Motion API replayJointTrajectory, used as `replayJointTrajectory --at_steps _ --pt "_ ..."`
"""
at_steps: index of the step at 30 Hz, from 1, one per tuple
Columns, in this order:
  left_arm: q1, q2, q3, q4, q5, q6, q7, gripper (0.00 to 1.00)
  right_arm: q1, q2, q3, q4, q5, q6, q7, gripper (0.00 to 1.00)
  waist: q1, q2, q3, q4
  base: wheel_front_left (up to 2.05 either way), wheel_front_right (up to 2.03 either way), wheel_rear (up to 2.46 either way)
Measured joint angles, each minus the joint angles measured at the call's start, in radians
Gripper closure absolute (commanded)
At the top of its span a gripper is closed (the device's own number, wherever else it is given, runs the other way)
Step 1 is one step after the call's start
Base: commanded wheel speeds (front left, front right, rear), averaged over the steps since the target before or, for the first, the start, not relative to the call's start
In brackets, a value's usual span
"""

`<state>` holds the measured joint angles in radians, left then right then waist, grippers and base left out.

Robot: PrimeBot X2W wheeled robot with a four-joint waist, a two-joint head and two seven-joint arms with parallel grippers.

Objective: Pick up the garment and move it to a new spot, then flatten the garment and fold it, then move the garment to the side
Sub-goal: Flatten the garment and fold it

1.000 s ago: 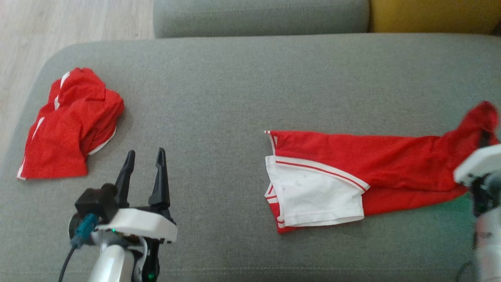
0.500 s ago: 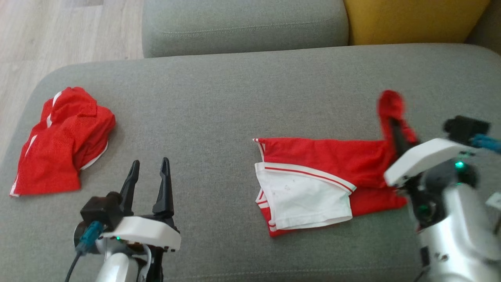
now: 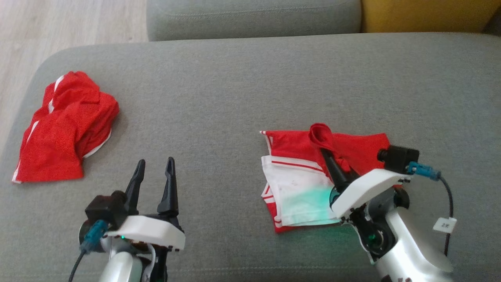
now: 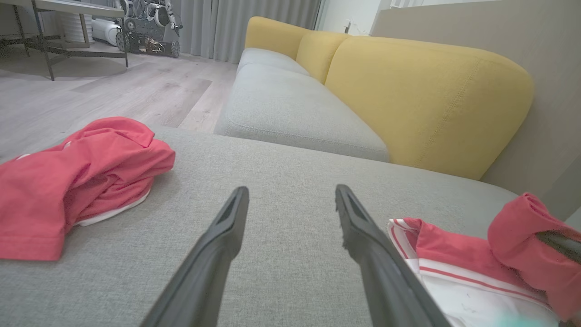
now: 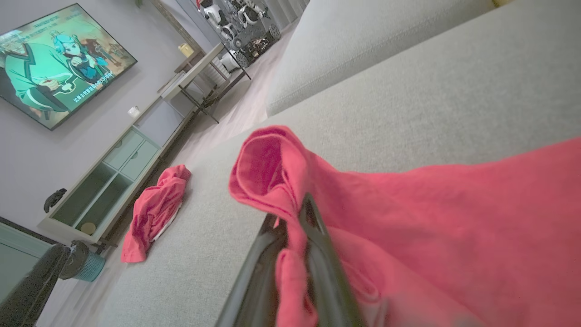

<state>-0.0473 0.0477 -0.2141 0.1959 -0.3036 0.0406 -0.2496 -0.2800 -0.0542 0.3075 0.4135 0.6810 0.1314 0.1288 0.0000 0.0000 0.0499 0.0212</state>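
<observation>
The garment (image 3: pixel 297 188) is a pair of red shorts with a white panel, lying on the grey sofa seat (image 3: pixel 235 98) right of centre. My right gripper (image 3: pixel 327 152) is shut on its red end, which is bunched around the fingertips and held above the white panel, doubling the cloth over itself. In the right wrist view the red fabric (image 5: pixel 431 227) drapes over the closed fingers of the right gripper (image 5: pixel 295 213). My left gripper (image 3: pixel 154 162) stands open over bare seat at the lower left, holding nothing. In the left wrist view the left gripper (image 4: pixel 290 195) has the garment (image 4: pixel 454 268) to its right.
A second red garment (image 3: pixel 62 129) lies crumpled at the seat's left end, near the edge. Wooden floor (image 3: pixel 58 23) lies beyond that edge. Another grey seat cushion (image 3: pixel 254 15) and a yellow backrest (image 4: pixel 422 91) stand behind. The seat between the two garments is bare.
The right gripper has carried the garment's red end from the far right leftward, over the rest of the cloth. The left gripper has stayed put. The camera has shifted slightly.
</observation>
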Motion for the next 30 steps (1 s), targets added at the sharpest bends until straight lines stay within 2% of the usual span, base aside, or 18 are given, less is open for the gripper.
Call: replayJointTrajectory --at_steps 7,8,9,10,15,20,26,30 --pt "-0.020 0.000 -0.002 0.007 0.000 -0.006 0.000 0.00 -0.046 -0.002 0.087 0.126 0.074 0.000 -0.089 1.00 0.0000 0.0000 0.024 0.036 0.00 0.00 0.00" --pt "-0.021 0.000 -0.001 0.006 0.000 -0.006 0.000 0.00 -0.054 -0.002 0.107 0.132 0.094 0.000 -0.100 0.75 0.0000 0.0000 0.027 0.039 0.00 0.00 0.00" --pt "-0.021 0.000 -0.001 0.008 0.000 -0.006 0.000 0.00 -0.062 -0.002 0.124 0.140 0.112 0.000 -0.109 0.13 0.0000 0.0000 0.029 0.042 0.00 0.00 0.00" --pt "-0.021 0.000 -0.001 0.013 0.000 -0.006 0.000 0.00 -0.069 -0.002 0.142 0.150 0.131 0.000 -0.114 0.00 0.0000 0.0000 0.030 0.044 0.00 0.00 0.00" --pt "-0.021 0.000 -0.002 0.024 0.000 -0.006 0.000 0.00 -0.080 -0.002 0.211 0.189 0.183 0.000 -0.143 0.00 0.0000 0.0000 0.022 0.047 0.00 0.00 0.00" --pt "-0.019 0.000 -0.002 0.026 0.000 -0.005 0.000 0.00 -0.101 -0.002 0.196 0.237 0.164 0.000 -0.176 0.00 0.0000 0.0000 0.004 0.036 0.00 0.00 0.00" --pt "-0.016 0.000 0.000 0.019 0.000 -0.005 0.000 0.00 -0.158 -0.006 0.073 0.288 -0.023 0.000 -0.198 0.00 0.0000 0.0000 -0.025 0.012 0.00 0.00 0.00" --pt "-0.016 0.000 -0.001 -0.006 -0.005 -0.005 0.000 0.00 -0.151 -0.056 0.013 0.259 -0.140 0.000 -0.201 0.00 0.0000 0.0000 -0.041 -0.003 0.00 0.00 0.00"
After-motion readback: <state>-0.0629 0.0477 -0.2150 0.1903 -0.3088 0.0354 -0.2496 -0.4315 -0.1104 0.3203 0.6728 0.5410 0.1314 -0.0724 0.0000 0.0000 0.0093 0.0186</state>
